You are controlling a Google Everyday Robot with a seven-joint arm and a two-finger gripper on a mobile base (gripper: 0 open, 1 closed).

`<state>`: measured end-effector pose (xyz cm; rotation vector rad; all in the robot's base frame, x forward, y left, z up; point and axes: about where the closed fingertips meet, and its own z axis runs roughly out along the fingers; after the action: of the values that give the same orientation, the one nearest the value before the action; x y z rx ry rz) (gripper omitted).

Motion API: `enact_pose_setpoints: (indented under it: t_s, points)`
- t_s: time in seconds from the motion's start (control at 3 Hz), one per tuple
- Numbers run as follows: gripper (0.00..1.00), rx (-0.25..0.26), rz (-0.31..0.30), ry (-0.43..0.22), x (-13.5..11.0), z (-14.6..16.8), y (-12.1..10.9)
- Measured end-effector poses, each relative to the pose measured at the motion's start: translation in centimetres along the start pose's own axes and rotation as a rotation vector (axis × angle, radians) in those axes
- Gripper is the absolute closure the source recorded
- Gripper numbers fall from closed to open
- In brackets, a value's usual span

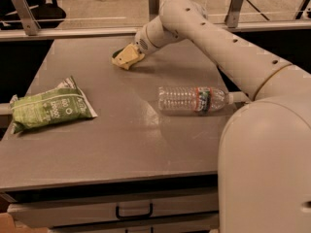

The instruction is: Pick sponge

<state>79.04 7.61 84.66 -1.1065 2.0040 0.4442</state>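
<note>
My gripper [131, 55]: low near the worktop's far edge, about midway along; wide or narrow, I cannot tell.
Sponge [125, 60]: at my gripper, dark green showing; long axis unclear.
Bottle [192, 100]: clear, lying toward the right edge, cap rightward, looks empty; label unreadable.
Bag [48, 108]: green, by the left edge; print unreadable.

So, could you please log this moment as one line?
task: pick sponge | gripper: far side of table, at sponge | grasp: unconfirmed
</note>
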Motion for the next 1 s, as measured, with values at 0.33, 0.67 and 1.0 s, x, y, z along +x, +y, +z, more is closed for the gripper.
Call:
enact_pose_setpoints:
  t_s: [0.33, 0.67, 1.0]
  points:
    - [0.64, 0.011, 0.019, 0.011, 0.80, 0.13, -0.19]
    - [0.87, 0.011, 0.019, 0.011, 0.72, 0.06, -0.20]
    - [1.00, 0.011, 0.019, 0.011, 0.71, 0.06, -0.20]
